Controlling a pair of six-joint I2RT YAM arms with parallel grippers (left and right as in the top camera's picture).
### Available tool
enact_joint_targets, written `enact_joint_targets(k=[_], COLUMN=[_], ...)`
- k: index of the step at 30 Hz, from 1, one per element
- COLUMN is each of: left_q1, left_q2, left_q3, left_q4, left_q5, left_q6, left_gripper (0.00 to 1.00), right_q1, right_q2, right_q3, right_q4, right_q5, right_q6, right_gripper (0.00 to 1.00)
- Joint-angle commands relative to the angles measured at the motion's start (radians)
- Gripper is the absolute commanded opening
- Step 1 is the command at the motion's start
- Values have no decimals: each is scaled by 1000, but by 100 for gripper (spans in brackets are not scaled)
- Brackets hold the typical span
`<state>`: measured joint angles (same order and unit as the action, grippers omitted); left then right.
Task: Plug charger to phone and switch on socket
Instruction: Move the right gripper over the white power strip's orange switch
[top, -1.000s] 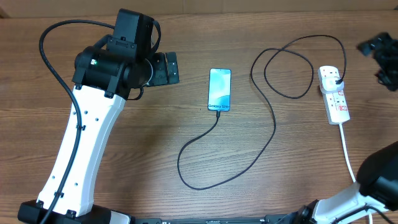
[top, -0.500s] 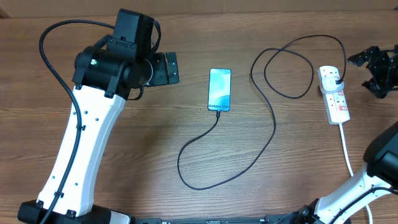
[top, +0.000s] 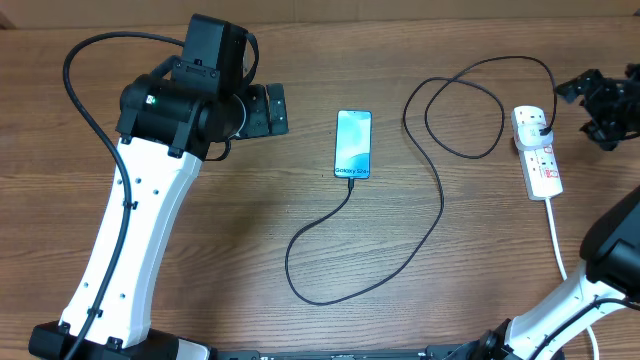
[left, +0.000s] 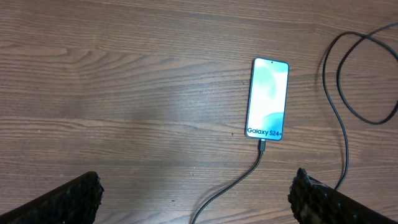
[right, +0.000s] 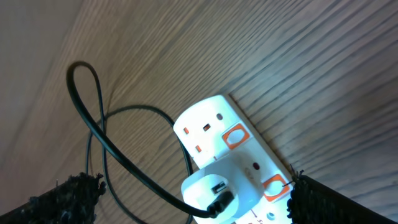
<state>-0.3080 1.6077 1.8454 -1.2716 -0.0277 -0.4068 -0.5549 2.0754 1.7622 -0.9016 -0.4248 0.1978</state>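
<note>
Your right hand, spread and empty, has moved in from the right edge to just beside the socket at centre right; the charger looks seated in the phone mid-frame, so only switching on remains; left hand spread too.

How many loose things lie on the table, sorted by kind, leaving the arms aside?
Phones: 1, the phone
Charger cables: 1, the black charger
Power strips: 1, the white socket
Total: 3
</note>
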Motion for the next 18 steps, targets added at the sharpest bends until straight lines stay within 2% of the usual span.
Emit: enact_joint_targets(k=[1,18], left_q1=[-6,-6], left_q2=[-3,-3], left_q3=[3,3], left_q4=[0,0], left_q5=[-13,-13], left_q6=[30,30], left_gripper=[100,100], right_q1=[22,44], right_q2=[13,14], right_q3=[-52,-136], right_q4=[30,80], right_q5=[24,81], right_q6=[-4,14], right_gripper=[100,100])
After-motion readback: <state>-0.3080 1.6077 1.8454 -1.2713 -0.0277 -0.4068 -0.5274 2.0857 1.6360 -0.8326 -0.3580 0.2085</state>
